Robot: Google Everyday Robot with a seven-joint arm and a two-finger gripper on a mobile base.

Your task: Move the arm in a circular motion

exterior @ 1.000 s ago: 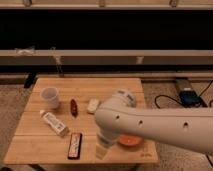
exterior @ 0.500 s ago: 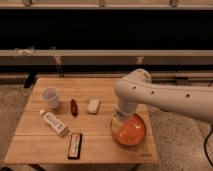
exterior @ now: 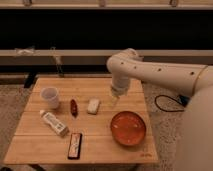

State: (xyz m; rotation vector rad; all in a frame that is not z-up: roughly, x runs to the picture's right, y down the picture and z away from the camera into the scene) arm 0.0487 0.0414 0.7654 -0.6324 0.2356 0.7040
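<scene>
Over the far right part of the pale wooden slatted desk (exterior: 100, 146), at about 1 o'clock from its middle, hangs the thick, smooth white robot arm with small dark dots (exterior: 160, 72). It reaches in from the 3 o'clock side, bends at a rounded joint above the desk's far edge and turns straight down. Its pale yellowish gripper (exterior: 115, 97) points at the boards, just to the 3 o'clock side of a small white block (exterior: 93, 105) and to the 12 o'clock side of a round orange-red shallow dish (exterior: 128, 127). Whether the gripper is apart or together cannot be told. It seems to carry nothing. Since the task's thing is the arm itself, there is nothing to take hold of, and the circle has to come from its own joints. It looks stiff, bulky and probably heavy, so it should hold a steady path but would push aside whatever it meets. A white cup (exterior: 50, 97) at 10 o'clock, a small dark red object (exterior: 74, 106) near the middle, a white tube (exterior: 54, 123) at 8 o'clock and a dark flat bar (exterior: 75, 145) at 7 o'clock all look light and easy to knock. The tip should therefore keep above them while circling.
</scene>
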